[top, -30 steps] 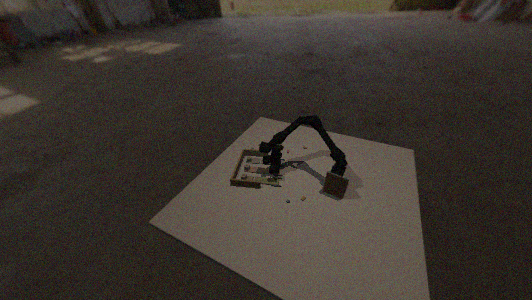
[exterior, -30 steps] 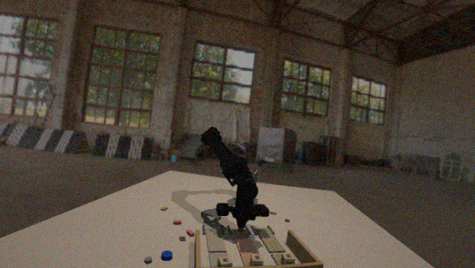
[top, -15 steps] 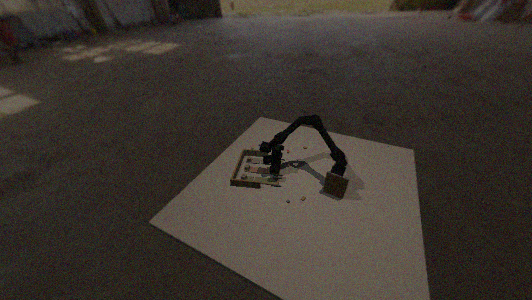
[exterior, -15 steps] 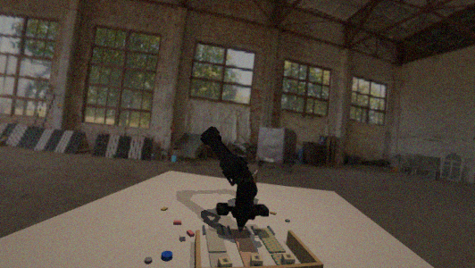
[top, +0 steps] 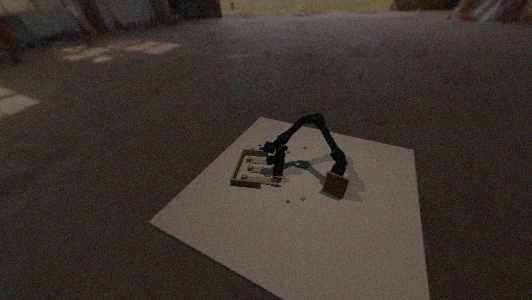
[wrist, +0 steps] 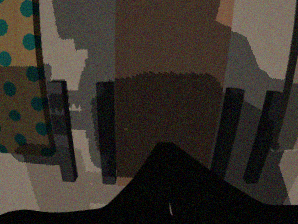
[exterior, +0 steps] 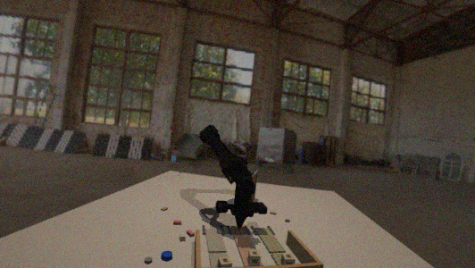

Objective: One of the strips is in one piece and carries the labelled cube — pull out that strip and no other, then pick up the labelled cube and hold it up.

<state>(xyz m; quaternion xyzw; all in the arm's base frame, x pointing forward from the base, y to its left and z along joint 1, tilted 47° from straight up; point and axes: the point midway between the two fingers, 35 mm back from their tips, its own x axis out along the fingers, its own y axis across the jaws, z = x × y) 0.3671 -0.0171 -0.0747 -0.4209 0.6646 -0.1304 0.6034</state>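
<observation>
The closed black gripper [top: 278, 183] [exterior: 240, 226] [wrist: 166, 144] points down over the near-arm end of the brown-pink middle strip [exterior: 245, 242] [wrist: 167, 40]. Nothing is in the fingers; whether the tip touches the strip I cannot tell. The middle strip runs to a cube marked W [exterior: 254, 257], with no gap visible in its shown part. A pale strip [exterior: 215, 240] and a teal-dotted yellow strip [exterior: 272, 243] [wrist: 14, 47] lie either side, each with a gap before its cube. These carry a left cube [exterior: 224, 262] and a right cube [exterior: 287, 258], markings not readable.
A wooden-walled tray [top: 245, 183] [exterior: 304, 251] surrounds the cube ends. Dark upright bars [wrist: 106, 132] [wrist: 228, 130] flank the middle strip. A blue disc [exterior: 166, 255], a grey disc [exterior: 148, 260] and red pieces [exterior: 177, 221] [exterior: 190, 233] lie outside the tray.
</observation>
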